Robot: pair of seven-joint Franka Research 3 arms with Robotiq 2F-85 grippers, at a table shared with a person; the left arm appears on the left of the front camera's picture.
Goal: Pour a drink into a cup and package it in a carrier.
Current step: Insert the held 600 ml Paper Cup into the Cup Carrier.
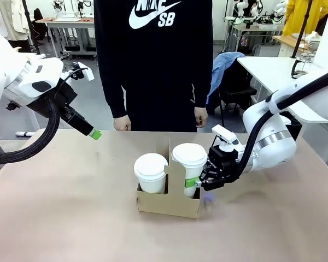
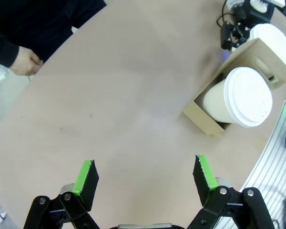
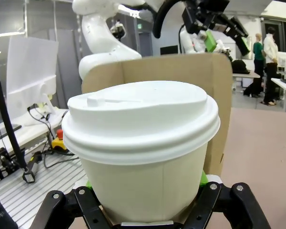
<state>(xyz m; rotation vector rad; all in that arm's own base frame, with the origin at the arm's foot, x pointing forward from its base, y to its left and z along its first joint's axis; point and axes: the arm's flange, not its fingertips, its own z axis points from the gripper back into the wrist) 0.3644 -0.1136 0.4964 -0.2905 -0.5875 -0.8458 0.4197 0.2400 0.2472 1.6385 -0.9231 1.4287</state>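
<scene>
Packaging step: right end effector [image 1: 194, 183] pinching lidded cup [image 1: 189, 158], lowering it into carrier [image 1: 169, 201] slot directly ahead. Left end effector [image 2: 145, 177] spread, idle above worktop [image 1: 71, 207]. Next probably release, back out.

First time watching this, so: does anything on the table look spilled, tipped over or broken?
Nothing stands out. Both lidded cups, one in the cardboard carrier and the other being lowered into it, are upright, lids seated, with no liquid on the table. The right hand grips one cup; the left hand hangs open above the table.
</scene>
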